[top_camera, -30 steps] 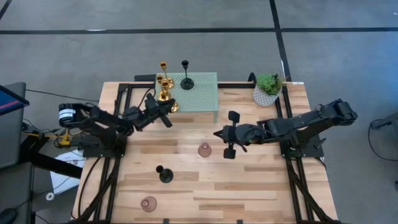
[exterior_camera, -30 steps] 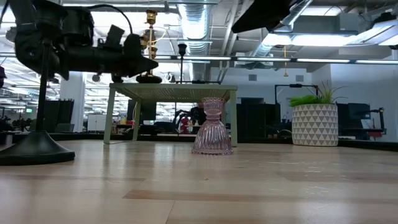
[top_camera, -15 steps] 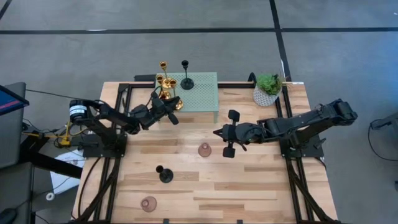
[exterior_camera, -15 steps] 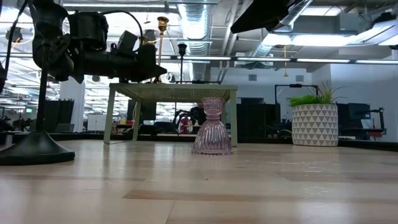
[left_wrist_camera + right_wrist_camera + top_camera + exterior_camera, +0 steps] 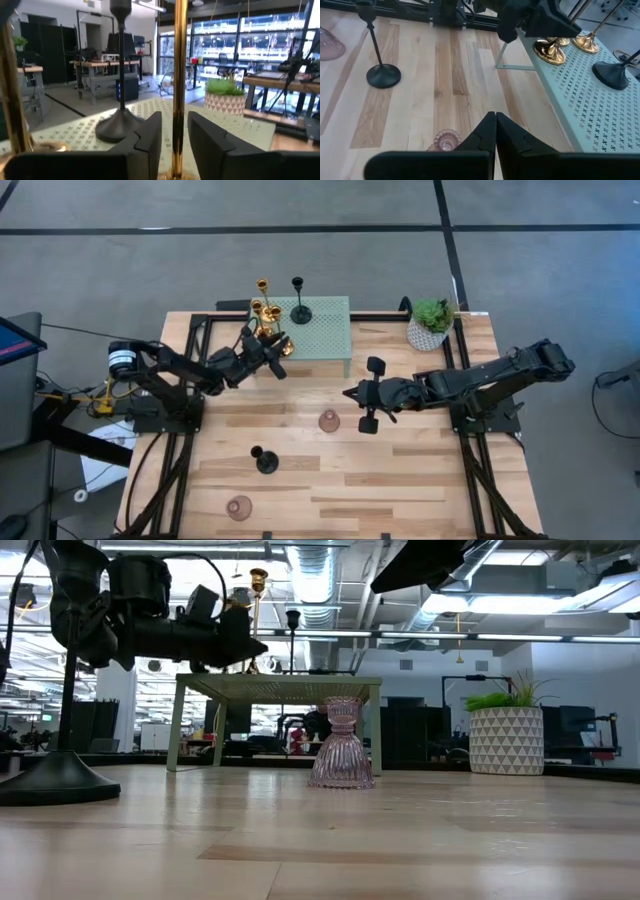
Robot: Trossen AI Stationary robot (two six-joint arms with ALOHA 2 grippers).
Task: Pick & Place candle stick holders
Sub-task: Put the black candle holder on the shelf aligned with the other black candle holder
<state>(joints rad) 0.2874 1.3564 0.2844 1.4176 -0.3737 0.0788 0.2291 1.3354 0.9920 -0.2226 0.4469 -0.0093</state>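
My left gripper is at the near left corner of the green perforated stand. Its fingers stand on either side of the slim stem of a gold candle stick holder, with a gap showing at one side. The holder's base rests on the stand. Two more gold holders and a black one stand there too. My right gripper is shut and empty above the table's middle. A pinkish glass holder stands just near of it.
A black holder and a second glass holder stand on the near left of the table. A potted plant is at the far right. The stand's legs leave room beneath it.
My left gripper has carried the gold holder toward the table's far edge and a little right, from over the stand's near left corner to slightly farther in. It is still moving. The holder has stayed upright.
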